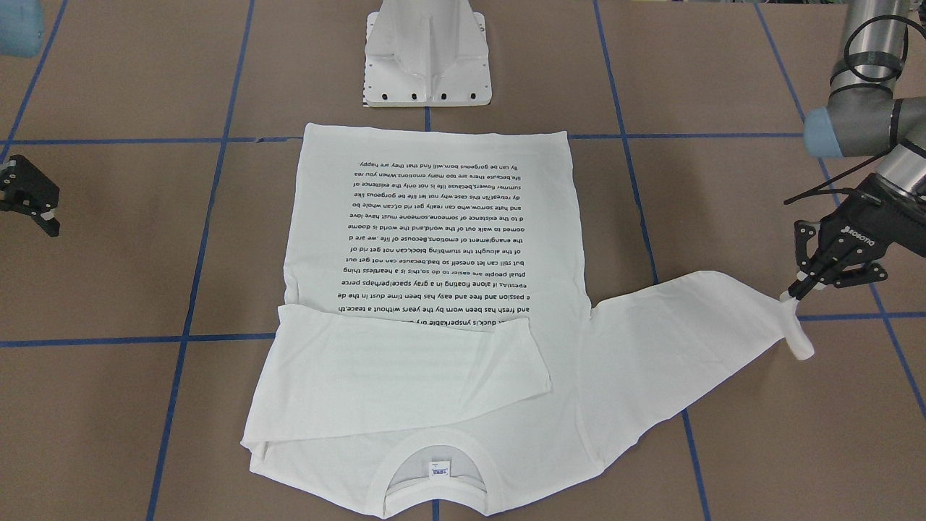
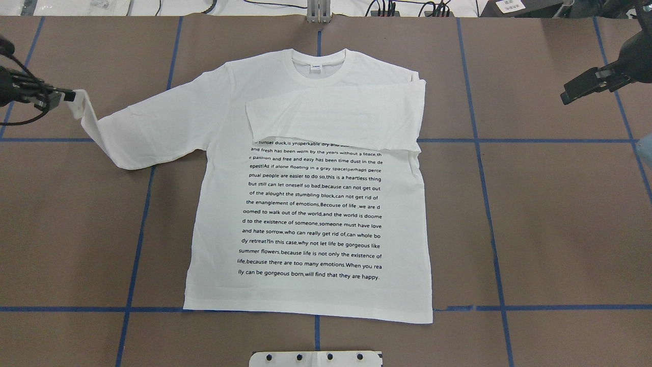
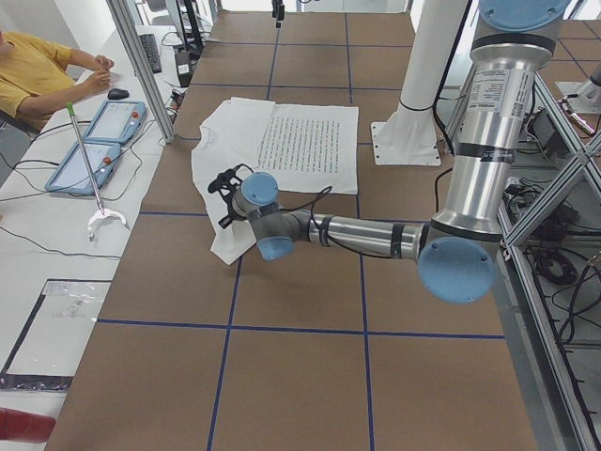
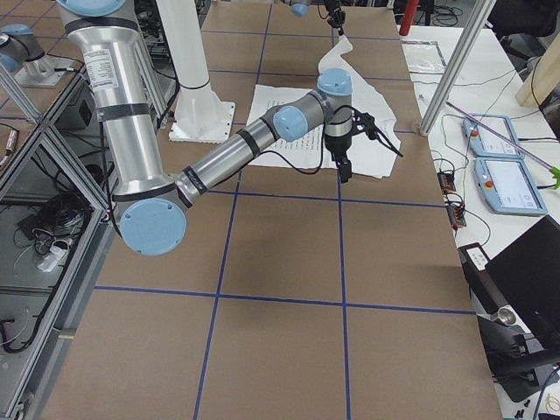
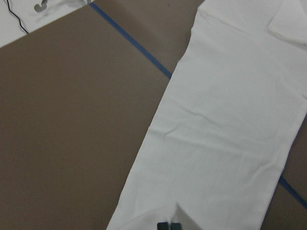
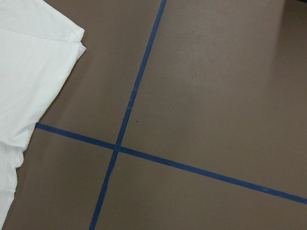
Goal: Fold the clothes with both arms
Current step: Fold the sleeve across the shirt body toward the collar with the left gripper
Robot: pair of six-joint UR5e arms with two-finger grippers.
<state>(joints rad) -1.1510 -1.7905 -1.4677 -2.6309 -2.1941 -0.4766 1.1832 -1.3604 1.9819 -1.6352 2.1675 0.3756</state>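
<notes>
Straight out from the white pedestal base (image 1: 427,54), the large white long-sleeved T-shirt (image 2: 310,204) lies flat and print side up on the brown table taped with blue grid lines (image 2: 535,204). Hem (image 2: 305,312) nearest the base, ribbed collar (image 2: 318,69) farthest from it, so the long axis runs directly away from the base. Sleeve on the base's right side (image 2: 336,114) already folded across the chest, covering the top line of text. Other sleeve (image 2: 153,132) still stretched sideways, well out to the base's left. Left gripper (image 1: 792,295) is pinched tight on that sleeve's cuff (image 1: 796,340), which is raised off the table. Right gripper (image 1: 29,199) hangs far out on the base's right, jaws apparently spread, holding nothing. Judgement: early stage; second sleeve fold and all body folds remain.
</notes>
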